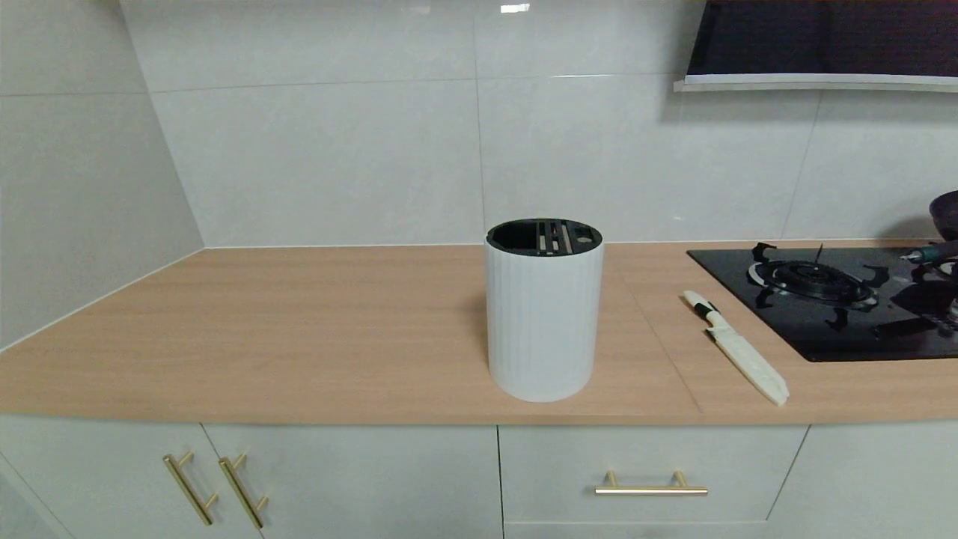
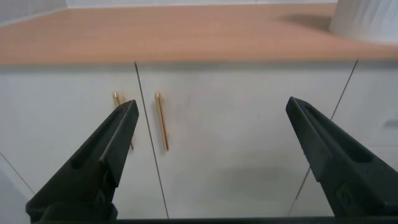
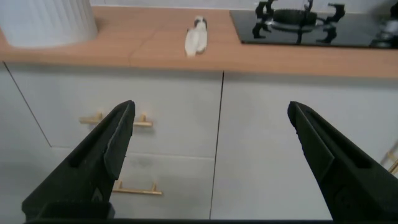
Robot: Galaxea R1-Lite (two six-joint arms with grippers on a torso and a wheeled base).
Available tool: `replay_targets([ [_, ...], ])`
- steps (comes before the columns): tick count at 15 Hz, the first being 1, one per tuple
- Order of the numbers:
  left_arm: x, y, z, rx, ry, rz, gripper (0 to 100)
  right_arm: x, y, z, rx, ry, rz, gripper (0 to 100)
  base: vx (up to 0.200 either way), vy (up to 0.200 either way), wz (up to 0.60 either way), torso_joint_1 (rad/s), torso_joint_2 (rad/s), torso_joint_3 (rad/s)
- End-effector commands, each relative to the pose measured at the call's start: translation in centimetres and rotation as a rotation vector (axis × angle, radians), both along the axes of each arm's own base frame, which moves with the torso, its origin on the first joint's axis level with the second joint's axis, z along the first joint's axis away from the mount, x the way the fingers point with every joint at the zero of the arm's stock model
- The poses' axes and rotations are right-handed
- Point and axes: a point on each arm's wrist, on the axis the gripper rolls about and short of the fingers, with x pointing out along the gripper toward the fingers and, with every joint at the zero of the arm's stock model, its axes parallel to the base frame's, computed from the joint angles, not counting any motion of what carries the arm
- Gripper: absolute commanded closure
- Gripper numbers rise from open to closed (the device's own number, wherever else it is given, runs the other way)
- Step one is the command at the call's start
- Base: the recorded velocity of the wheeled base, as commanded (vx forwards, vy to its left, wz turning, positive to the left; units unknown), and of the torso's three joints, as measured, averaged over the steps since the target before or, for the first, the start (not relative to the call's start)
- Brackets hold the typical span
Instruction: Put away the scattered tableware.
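A white ribbed cylindrical holder (image 1: 544, 314) with a black slotted top stands near the front of the wooden counter (image 1: 299, 329). A cream knife with a black-and-white handle (image 1: 737, 348) lies flat on the counter between the holder and the stove, blade toward the front edge. My left gripper (image 2: 211, 155) is open, held below counter height in front of the cabinet doors; the holder's base (image 2: 367, 18) shows above it. My right gripper (image 3: 211, 155) is open too, low before the cabinets, with the knife (image 3: 196, 38) and holder (image 3: 50, 22) on the counter beyond.
A black gas stove (image 1: 838, 296) occupies the counter's right end, with dark cookware (image 1: 944, 217) at its far edge. White cabinet doors with gold handles (image 1: 651, 490) run below. Tiled walls close the back and left. An extractor hood (image 1: 823, 45) hangs above the stove.
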Motion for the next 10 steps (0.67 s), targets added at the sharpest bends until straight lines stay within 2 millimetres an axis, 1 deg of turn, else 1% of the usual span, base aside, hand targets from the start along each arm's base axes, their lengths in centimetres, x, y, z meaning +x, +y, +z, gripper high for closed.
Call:
replay_targets([
  [1,0.0,0.0,-0.01,0.0,0.002,0.0,0,0.01,0.0,0.01,-0.001,0.001,0.001,0,0.0,0.0,0.0,0.222,-0.5,-0.281],
  [10,0.0,0.0,-0.01,0.0,0.002,0.0,0,0.01,0.0,0.01,-0.001,0.001,0.001,0,0.0,0.0,0.0,0.245,-0.53,-0.287],
])
